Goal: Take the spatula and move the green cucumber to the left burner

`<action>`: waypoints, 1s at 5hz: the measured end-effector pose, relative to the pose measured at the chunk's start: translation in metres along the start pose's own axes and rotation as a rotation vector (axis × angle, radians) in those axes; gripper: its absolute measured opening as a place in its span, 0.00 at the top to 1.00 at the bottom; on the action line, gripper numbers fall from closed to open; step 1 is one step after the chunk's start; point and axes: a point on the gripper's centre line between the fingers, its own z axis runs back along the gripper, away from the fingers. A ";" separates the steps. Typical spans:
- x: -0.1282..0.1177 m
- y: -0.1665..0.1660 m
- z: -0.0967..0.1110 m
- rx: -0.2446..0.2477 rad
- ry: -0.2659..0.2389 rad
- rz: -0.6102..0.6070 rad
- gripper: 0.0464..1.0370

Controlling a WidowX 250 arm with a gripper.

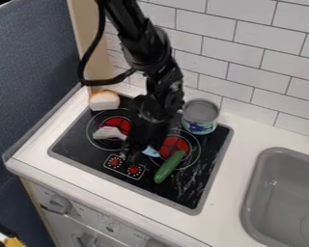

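Cucumber (169, 167): deep green, elongated, smooth, rounded at near end; placed diagonally over front edge of right burner (173, 144). Gripper (133, 153): positioned between burners, beside pale head of spatula (109, 133); grip state not determinable.

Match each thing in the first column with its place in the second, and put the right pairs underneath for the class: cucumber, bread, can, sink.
Things
1. cucumber
2. bread
3. can
4. sink

Places
A. behind the right burner
B. set into the counter, to the right of the stove
C. lying partly over the right burner
D. at the stove's back left corner

Right pairs: 1-C, 2-D, 3-A, 4-B
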 end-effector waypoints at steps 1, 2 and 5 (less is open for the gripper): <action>0.006 -0.008 -0.004 -0.036 0.013 0.019 0.05; 0.008 -0.014 -0.007 -0.070 0.031 0.023 0.14; 0.000 -0.014 -0.006 -0.065 0.061 0.085 0.72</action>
